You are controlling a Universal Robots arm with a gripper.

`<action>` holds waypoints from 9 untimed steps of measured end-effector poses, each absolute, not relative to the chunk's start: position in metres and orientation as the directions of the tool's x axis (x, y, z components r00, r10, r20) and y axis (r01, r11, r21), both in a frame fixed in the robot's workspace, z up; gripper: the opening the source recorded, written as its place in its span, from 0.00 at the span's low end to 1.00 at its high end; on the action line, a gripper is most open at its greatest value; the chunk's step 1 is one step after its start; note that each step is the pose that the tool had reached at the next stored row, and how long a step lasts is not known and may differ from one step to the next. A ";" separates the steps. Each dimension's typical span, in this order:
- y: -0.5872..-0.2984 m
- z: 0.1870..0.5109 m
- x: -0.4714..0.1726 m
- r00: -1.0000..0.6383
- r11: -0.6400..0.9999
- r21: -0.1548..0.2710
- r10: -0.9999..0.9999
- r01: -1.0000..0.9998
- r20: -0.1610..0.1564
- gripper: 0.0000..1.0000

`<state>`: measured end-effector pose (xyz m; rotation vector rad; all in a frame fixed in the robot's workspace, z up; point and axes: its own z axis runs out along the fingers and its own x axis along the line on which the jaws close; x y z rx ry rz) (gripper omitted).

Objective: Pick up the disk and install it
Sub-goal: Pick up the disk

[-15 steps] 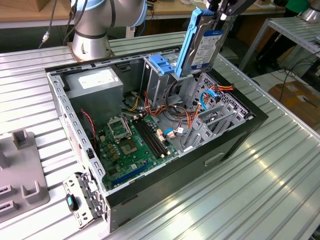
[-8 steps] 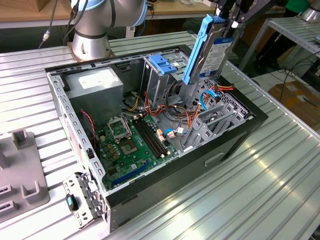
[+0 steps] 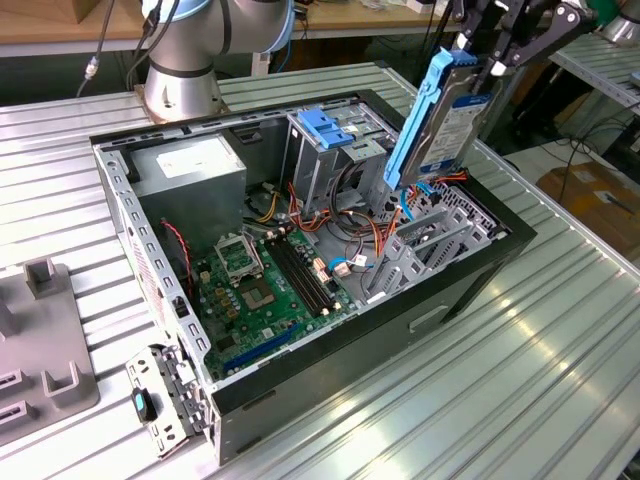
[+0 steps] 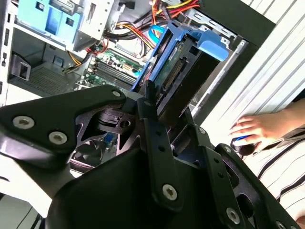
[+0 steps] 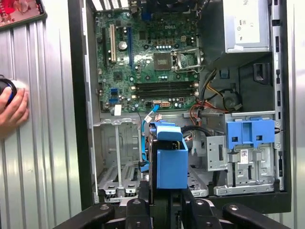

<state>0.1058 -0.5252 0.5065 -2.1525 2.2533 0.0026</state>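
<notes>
Your gripper (image 3: 482, 62) has its fingers closed on the disk (image 3: 443, 112), one finger on each side of its upper end, with nothing else in its hold. In the exterior view the disk hangs almost upright, leaning a little. Its white label faces the exterior view's right and a blue rail runs along the edge towards the exterior view's left. It is in the air over the open computer case (image 3: 470, 290), above the end of the case at the exterior view's right. Its lower end is close over the grey brackets (image 3: 425, 250) and the orange and blue cables (image 3: 385, 235) there. You cannot tell from these views whether it touches them.

In the first wrist view you look down along the disk (image 5: 170, 164) between the fingers of the gripper (image 5: 165, 206), with its blue rail towards the camera. The circuit board (image 5: 152, 57) lies beyond it. The grey power box (image 5: 243, 24) sits in a far corner, and the metal cage with a blue top (image 5: 250, 136) stands just beside the disk.

In the second wrist view the gripper (image 4: 167, 113) holds the disk (image 4: 180, 71) over the inside of the case. A person's hand (image 4: 259, 126) rests on a small dark object (image 4: 240, 143) on the ribbed metal table (image 3: 520, 390), well apart from the case.
</notes>
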 end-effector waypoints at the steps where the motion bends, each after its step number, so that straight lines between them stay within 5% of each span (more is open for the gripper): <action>1: -0.529 0.507 0.106 -0.046 0.046 -0.016 -0.999 -0.999 -0.019 0.35; 9: -0.555 0.507 0.107 -0.046 0.046 -0.016 -0.999 -0.999 -0.017 0.35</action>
